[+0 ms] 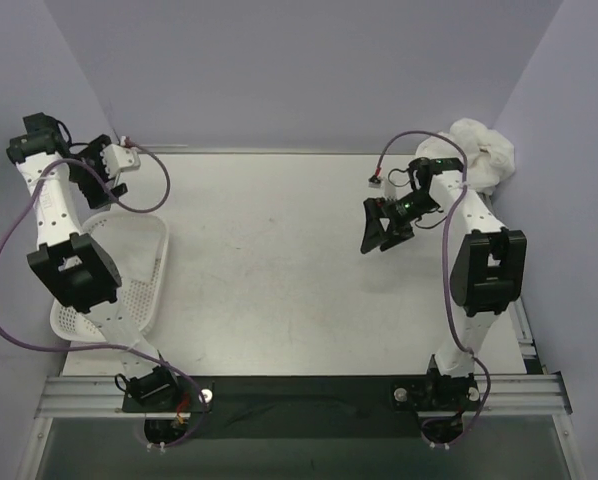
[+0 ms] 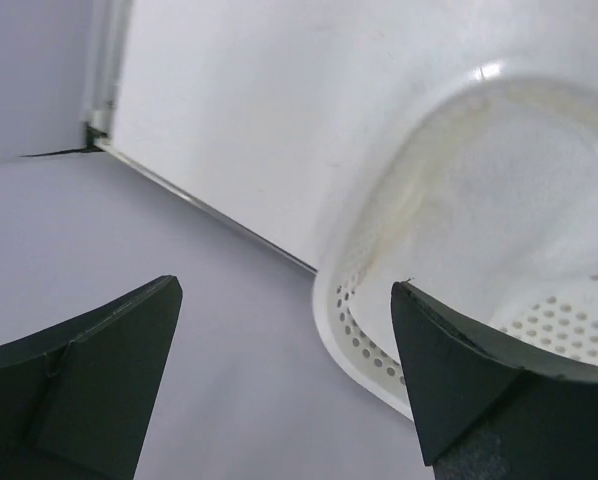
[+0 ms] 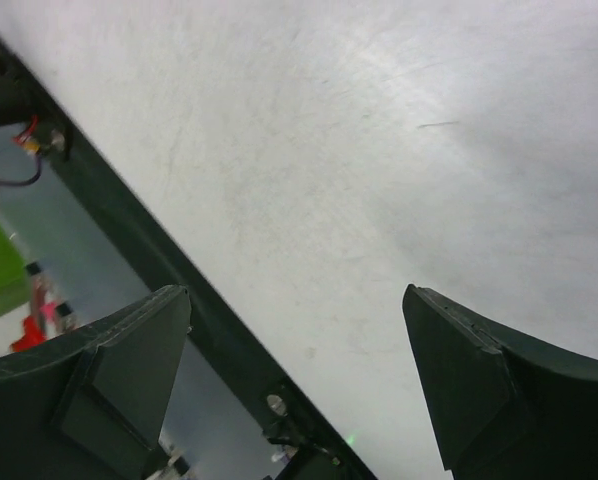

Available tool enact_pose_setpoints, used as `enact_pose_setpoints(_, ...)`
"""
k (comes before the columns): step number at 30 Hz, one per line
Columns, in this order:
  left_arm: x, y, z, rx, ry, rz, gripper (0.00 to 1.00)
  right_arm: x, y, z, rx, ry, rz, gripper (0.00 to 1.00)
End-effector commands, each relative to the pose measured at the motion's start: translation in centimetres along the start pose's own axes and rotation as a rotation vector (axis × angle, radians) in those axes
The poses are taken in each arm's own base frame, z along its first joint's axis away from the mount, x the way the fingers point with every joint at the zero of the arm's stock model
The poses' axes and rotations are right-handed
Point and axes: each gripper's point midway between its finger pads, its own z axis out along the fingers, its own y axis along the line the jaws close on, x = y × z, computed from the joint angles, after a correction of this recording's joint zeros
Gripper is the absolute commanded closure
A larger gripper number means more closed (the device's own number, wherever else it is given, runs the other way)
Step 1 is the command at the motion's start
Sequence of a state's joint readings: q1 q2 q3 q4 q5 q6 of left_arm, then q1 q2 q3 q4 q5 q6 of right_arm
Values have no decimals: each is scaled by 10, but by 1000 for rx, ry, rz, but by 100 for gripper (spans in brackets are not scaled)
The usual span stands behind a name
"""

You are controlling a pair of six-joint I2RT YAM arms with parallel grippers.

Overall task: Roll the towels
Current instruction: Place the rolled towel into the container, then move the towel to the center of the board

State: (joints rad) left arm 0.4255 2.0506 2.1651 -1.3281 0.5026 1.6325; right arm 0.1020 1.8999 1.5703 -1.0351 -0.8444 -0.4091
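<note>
The towels are heaped at the table's far right corner. Left claw and right claw are spread apart, empty. One towel should be pinched by an edge.

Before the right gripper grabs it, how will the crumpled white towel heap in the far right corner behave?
Probably floppy: the towel heap lies bunched in soft folds, so it should sag when lifted. Likely light for its bulk. Unlikely to roll; cloth tends to drag on the table.
</note>
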Motion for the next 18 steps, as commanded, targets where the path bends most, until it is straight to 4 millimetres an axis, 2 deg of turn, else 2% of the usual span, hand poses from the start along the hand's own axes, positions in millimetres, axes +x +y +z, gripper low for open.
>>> enact_pose_setpoints(1,-93,-20,-64,-41,-235,-270,3,-19,-21,-55,241,-116,-16,8)
enact_pose_setpoints(2,-112,-17,-71,-74,-264,-320,3,-20,-38,-67,344,-125,-9,7)
enact_pose_setpoints(3,-123,-17,-74,-84,-289,-462,3,-34,-53,-87,436,-185,-8,7)
enact_pose_setpoints(4,-133,-14,-77,-102,-310,-479,3,-39,-63,-95,501,-198,-8,2)
enact_pose_setpoints(5,-154,-23,-80,-75,-354,-485,3,-47,-82,-113,637,-212,-14,2)
enact_pose_setpoints(7,-175,-28,-82,-54,-417,-582,3,-65,-101,-132,761,-241,-26,1)
enact_pose_setpoints(8,-183,-38,-80,-38,-432,-636,3,-77,-114,-143,835,-268,-39,0)
enact_pose_setpoints(9,-198,-35,-78,-41,-470,-691,3,-84,-132,-158,943,-260,-37,0)
enact_pose_setpoints(10,-205,-39,-77,-36,-488,-710,3,-91,-141,-168,1003,-269,-43,0)
enact_pose_setpoints(11,-207,-54,-70,-11,-491,-744,3,-96,-159,-185,1074,-292,-28,0)
enact_pose_setpoints(12,-220,-54,-69,-19,-527,-739,3,-97,-179,-190,1158,-253,-10,0)
enact_pose_setpoints(13,-223,-61,-65,-13,-531,-744,3,-103,-189,-198,1211,-241,-24,0)
enact_pose_setpoints(14,-232,-69,-71,-20,-545,-728,3,-121,-194,-216,1278,-291,-41,0)
enact_pose_setpoints(15,-230,-80,-59,3,-532,-742,3,-120,-212,-221,1355,-255,-18,0)
enact_pose_setpoints(16,-236,-88,-56,15,-529,-737,3,-125,-222,-228,1396,-260,-17,0)
enact_pose_setpoints(17,-239,-94,-57,16,-533,-735,3,-141,-226,-247,1465,-309,-42,0)
enact_pose_setpoints(18,-240,-100,-53,33,-532,-758,3,-144,-243,-245,1504,-290,-42,0)
